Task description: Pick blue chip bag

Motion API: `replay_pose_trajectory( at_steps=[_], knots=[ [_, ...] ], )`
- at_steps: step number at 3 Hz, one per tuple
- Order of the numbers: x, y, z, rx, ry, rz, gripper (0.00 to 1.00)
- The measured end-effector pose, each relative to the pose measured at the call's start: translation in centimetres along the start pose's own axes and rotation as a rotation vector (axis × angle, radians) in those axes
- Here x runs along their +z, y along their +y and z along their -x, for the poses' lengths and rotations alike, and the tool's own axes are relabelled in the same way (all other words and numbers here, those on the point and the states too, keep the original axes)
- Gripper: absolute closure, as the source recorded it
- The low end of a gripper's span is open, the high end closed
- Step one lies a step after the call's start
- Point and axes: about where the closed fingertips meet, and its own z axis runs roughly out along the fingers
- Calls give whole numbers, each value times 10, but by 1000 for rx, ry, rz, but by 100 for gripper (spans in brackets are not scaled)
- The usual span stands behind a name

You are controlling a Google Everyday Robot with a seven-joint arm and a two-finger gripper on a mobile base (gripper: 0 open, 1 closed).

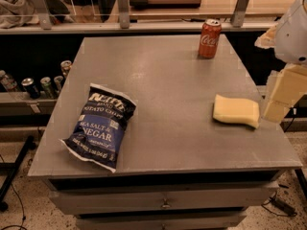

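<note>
handling: blue chip bag (100, 127) looks light, crinkly and air-puffed, so likely soft, slick film that gives under pressure. chips inside are fragile, so a hard squeeze risks crushing them. best hold is probably a pinch across the puffy middle or on a crimped white end, where the film bunches and won't slide. the bag lies flat on the grey table (172, 71), tilted, label up.

gripper (278, 97) hangs at the table's side edge, not holding anything visible; it is wide open. the bag is well apart from the gripper, across the whole tabletop and nearer the front edge. yellow sponge (236, 110) sits just beside the gripper, between it and the bag. red cola can (209, 38) stands behind the gripper, near the back edge.
</note>
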Motion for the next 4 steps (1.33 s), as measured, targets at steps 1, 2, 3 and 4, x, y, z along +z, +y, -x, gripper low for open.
replay_pose_trajectory(
  at_steps=[1,2,3,4],
  knots=[
    [0,0,0,0,0,0,0],
    [3,-2,4,6,-24,-2,0],
    [20,-8,12,39,-78,15,0],
    [48,-15,25,80,-163,46,0]
  ],
)
